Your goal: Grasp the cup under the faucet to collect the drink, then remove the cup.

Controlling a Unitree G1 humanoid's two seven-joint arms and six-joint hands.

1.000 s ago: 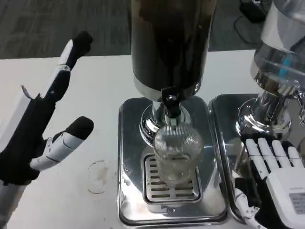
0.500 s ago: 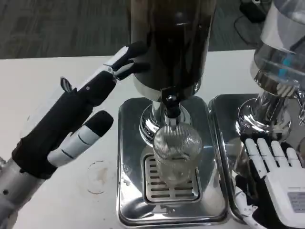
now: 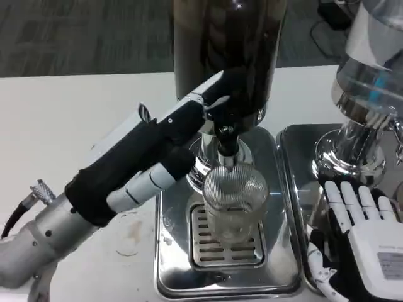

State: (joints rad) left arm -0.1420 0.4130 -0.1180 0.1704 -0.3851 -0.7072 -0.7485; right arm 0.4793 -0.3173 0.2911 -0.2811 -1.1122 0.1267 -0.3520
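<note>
Left hand [image 3: 148, 167], fingers spread, up at tap height, above the cup's [image 3: 234, 200] rim — best to wrap low, keeping it under the faucet [image 3: 226, 143].

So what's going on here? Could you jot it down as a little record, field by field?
cup: clear ribbed glass standing on the drip tray grate, under the tap
dispenser: dark tank above the cup
left hand: reaching in to the dispenser at tap height, holding nothing
right hand: fingers apart, by the second dispenser, holding nothing
cup held: not yet
</note>
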